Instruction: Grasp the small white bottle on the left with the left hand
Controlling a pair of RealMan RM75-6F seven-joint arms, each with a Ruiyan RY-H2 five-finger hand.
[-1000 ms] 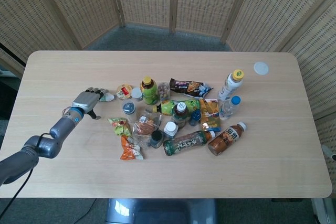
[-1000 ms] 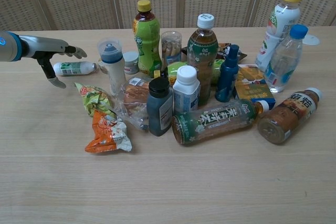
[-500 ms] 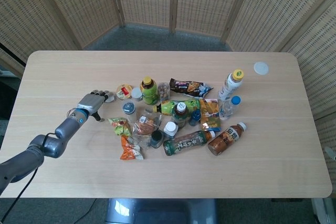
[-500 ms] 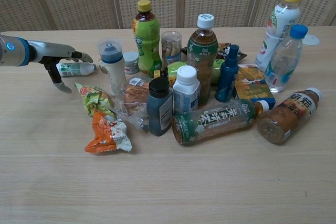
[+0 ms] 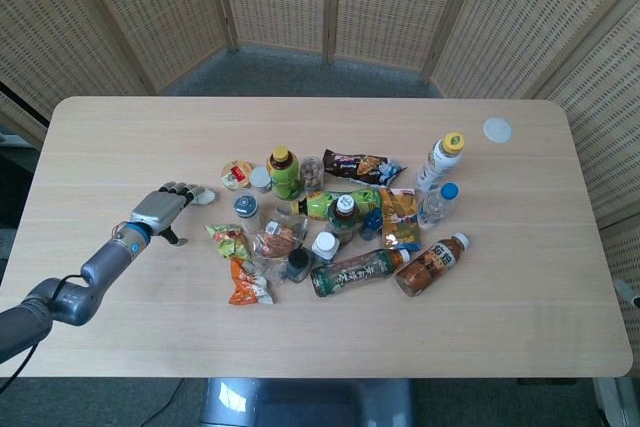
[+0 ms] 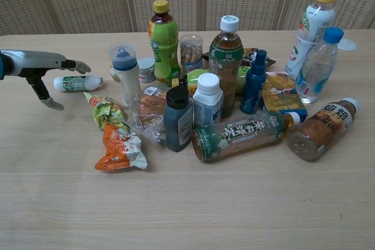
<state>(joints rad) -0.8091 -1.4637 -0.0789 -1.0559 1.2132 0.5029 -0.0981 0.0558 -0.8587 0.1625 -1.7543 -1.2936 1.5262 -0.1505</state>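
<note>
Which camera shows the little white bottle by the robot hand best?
The chest view: the small white plastic bottle with a green label lies on its side, fully visible behind the left robot hand. In the head view only its tip peeks past the fingers.

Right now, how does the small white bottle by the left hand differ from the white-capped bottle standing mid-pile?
The small white bottle lies on its side, while the white-capped bottle stands upright. The small one is slimmer with a green label; the other is stouter with a bluish label. The small one lies apart at the pile's left edge, under the open left hand; the other is hemmed in by neighbours. Both are white with white caps.
</note>
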